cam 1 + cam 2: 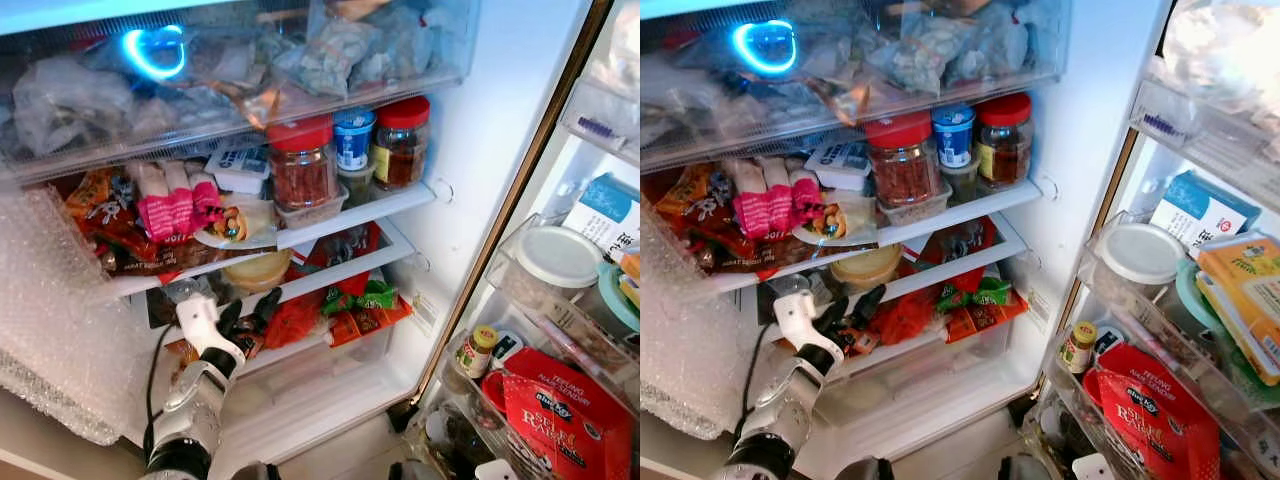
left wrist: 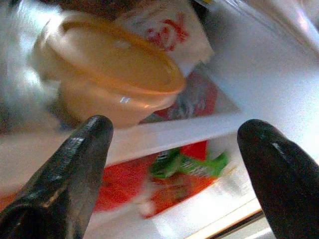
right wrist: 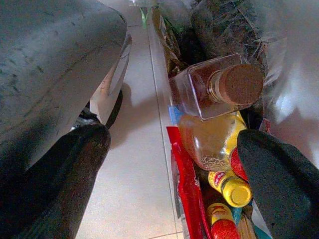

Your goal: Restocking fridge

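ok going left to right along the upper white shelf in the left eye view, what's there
pink-and-white packets → white tub → big red-lidded jar → blue-lidded cup → smaller red-lidded jar

The fridge interior is brightly lit, and a blue-white ring of glare (image 1: 155, 52) shines on the top drawer well above the left gripper (image 1: 248, 312). Just beyond that gripper's fingers (image 2: 75, 164), the tan lidded tub (image 2: 112, 74) is soft and smeared. The floor tiles (image 3: 137, 164) beside the right gripper (image 3: 174, 179) are daylit, with a soft shadow.
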Controlling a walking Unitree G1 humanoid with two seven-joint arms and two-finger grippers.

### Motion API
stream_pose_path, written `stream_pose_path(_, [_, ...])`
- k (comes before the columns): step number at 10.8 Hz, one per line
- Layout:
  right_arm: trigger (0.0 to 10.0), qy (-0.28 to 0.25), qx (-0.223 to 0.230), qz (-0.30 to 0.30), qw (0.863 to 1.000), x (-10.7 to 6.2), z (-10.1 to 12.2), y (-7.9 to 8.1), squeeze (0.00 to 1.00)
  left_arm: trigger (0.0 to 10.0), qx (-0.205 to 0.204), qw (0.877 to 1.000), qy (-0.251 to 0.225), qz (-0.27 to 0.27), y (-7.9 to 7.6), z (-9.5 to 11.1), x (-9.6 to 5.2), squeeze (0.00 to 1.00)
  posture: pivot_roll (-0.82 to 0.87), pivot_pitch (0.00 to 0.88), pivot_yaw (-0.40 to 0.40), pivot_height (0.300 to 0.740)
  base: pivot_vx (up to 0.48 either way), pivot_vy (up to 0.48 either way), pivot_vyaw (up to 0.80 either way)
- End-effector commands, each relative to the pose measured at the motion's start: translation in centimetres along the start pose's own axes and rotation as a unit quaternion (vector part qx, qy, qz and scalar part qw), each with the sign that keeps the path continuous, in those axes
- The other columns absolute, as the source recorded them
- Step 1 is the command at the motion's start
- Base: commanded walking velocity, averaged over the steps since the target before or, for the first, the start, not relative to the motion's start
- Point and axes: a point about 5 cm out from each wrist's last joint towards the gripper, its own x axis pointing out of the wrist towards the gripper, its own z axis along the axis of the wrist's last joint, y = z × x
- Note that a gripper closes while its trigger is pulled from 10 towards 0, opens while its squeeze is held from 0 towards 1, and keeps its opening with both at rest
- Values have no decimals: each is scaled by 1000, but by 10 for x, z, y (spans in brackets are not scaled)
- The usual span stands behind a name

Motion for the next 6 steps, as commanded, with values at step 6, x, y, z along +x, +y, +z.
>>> stream_pose_path(6, [10000,-31,-1,17,999,3,16,8,0,10000,228,973,20,39,5,-13,-31,0,-76,0,29,646,0,0,0])
